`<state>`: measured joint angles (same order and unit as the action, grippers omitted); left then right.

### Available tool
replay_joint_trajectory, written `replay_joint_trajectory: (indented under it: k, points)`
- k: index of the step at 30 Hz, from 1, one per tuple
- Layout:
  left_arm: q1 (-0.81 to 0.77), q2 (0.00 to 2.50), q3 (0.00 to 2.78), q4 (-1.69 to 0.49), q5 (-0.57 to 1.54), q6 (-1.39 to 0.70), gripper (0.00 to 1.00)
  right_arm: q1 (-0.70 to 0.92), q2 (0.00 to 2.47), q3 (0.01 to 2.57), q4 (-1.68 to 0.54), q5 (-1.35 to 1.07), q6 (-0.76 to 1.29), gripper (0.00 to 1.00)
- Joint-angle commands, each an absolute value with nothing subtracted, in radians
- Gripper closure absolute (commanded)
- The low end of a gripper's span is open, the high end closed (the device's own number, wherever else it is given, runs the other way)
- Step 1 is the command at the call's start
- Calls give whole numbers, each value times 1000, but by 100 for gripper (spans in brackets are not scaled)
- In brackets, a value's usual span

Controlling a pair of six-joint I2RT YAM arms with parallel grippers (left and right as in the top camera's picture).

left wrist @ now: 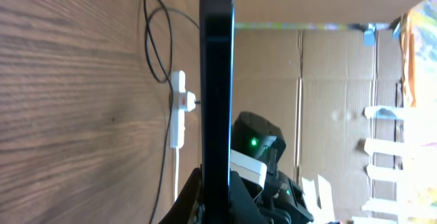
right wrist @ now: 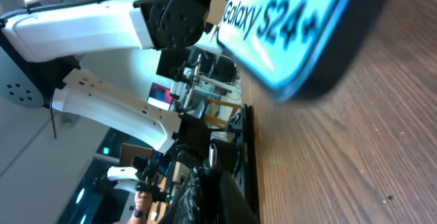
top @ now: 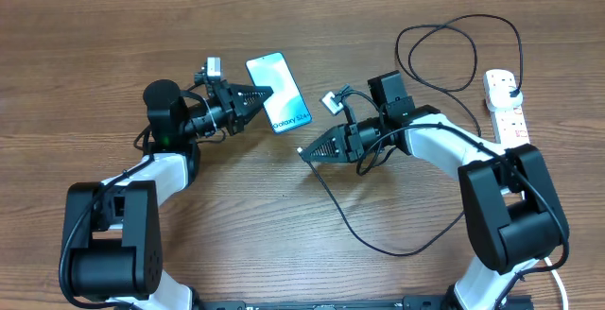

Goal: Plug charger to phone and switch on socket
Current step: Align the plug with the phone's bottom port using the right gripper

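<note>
The phone point(top: 280, 93) has a light blue screen, and its "Galaxy" end points down-right. My left gripper point(top: 264, 95) is shut on its left edge. In the left wrist view the phone point(left wrist: 217, 80) stands edge-on between the jaws of the left gripper point(left wrist: 217, 186). My right gripper point(top: 303, 151) is shut on the charger's connector tip point(right wrist: 212, 153), a short way below the phone's lower end point(right wrist: 300, 26). The black charger cable point(top: 378, 239) loops across the table to a plug in the socket point(top: 506, 105), a white power strip at the far right.
The cable makes a large loop point(top: 454, 55) behind the right arm and another near the front edge. In the left wrist view the white strip point(left wrist: 179, 111) lies beyond the phone, and cardboard boxes point(left wrist: 328, 80) stand past the table.
</note>
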<state>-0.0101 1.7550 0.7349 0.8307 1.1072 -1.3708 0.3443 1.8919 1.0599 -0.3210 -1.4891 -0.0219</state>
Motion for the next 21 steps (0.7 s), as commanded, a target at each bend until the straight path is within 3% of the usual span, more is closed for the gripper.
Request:
replay_joint_trajectory:
  k: [1,21]
  points:
    - [-27,1752,759,842,1174,-1368,96,358,1898,1067,-313,-1513,-27,96]
    - [-51,1752,759,839,1177,-1330,96,323,1898,1067,-201,-1493,105,96]
